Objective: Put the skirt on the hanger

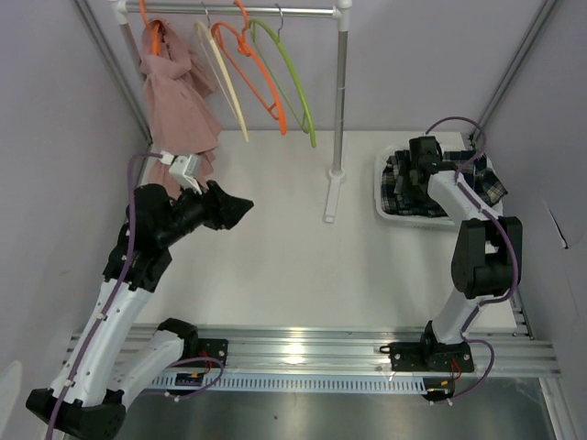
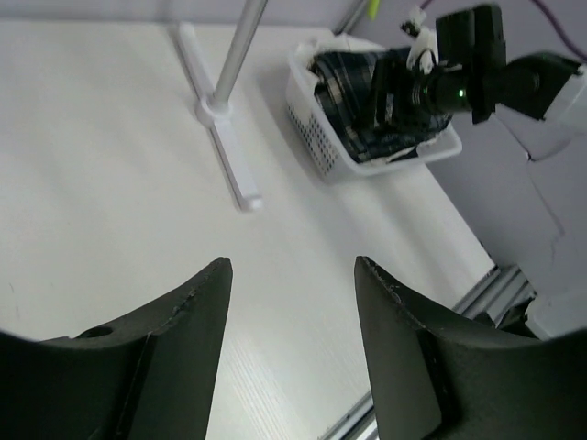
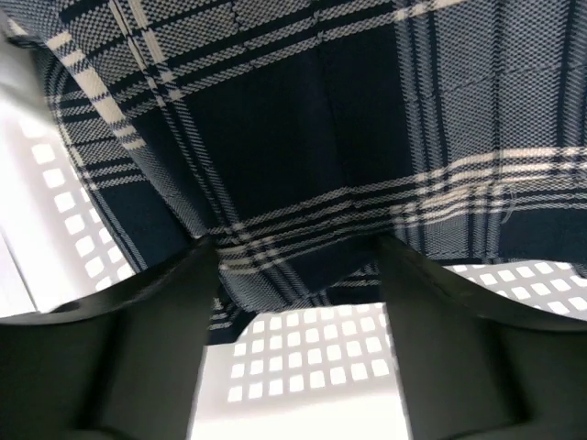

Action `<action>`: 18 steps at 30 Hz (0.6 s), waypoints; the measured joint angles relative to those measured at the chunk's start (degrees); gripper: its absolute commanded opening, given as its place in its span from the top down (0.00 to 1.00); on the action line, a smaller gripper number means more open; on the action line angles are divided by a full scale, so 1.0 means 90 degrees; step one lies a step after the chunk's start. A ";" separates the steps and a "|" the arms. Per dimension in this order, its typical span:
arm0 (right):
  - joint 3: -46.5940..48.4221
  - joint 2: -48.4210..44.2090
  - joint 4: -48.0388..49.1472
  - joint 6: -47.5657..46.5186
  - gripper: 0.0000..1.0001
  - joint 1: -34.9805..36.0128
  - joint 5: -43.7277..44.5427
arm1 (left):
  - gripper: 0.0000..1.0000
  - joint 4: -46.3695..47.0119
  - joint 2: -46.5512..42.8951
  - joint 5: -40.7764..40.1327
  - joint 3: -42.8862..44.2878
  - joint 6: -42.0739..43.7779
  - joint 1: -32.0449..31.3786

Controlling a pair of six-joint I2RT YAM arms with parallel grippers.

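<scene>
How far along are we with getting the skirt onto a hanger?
Nothing looks finished: the plaid skirt lies in the white basket. In hand: the right pincer is down over it, jaws open, no grip visible. The left pincer hangs open above the table, holding nothing. Left to do: grasp the skirt, lift it out, and fit it on one of the bare hangers on the rail.

No legible text, labels or numbers
</scene>
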 measured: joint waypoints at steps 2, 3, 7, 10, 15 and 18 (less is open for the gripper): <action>0.0066 0.0131 -0.0002 -0.0017 0.39 0.0012 0.0063 | 0.39 -0.0017 -0.0032 0.0024 -0.0253 0.0000 -0.0112; 0.0092 0.0172 -0.0010 -0.0027 0.50 0.0029 0.0090 | 0.39 -0.0041 -0.0051 0.0029 -0.0338 0.0000 -0.0141; 0.0289 0.0211 -0.0078 -0.0092 0.81 0.0078 0.0175 | 0.39 -0.0056 -0.0155 0.0044 -0.0517 0.0007 -0.0170; 0.0539 0.0211 -0.0151 -0.0112 0.97 0.0073 0.0279 | 0.40 -0.0053 -0.0194 0.0090 -0.0544 0.0029 -0.0180; 0.1035 0.0151 -0.0493 -0.0107 1.00 0.0070 0.0311 | 0.41 -0.0046 -0.0194 0.0238 -0.0571 0.0061 -0.0185; 0.1523 -0.0027 -0.0814 -0.0102 1.00 0.0061 0.0221 | 0.42 -0.0046 -0.0192 0.0347 -0.0629 0.0104 -0.0189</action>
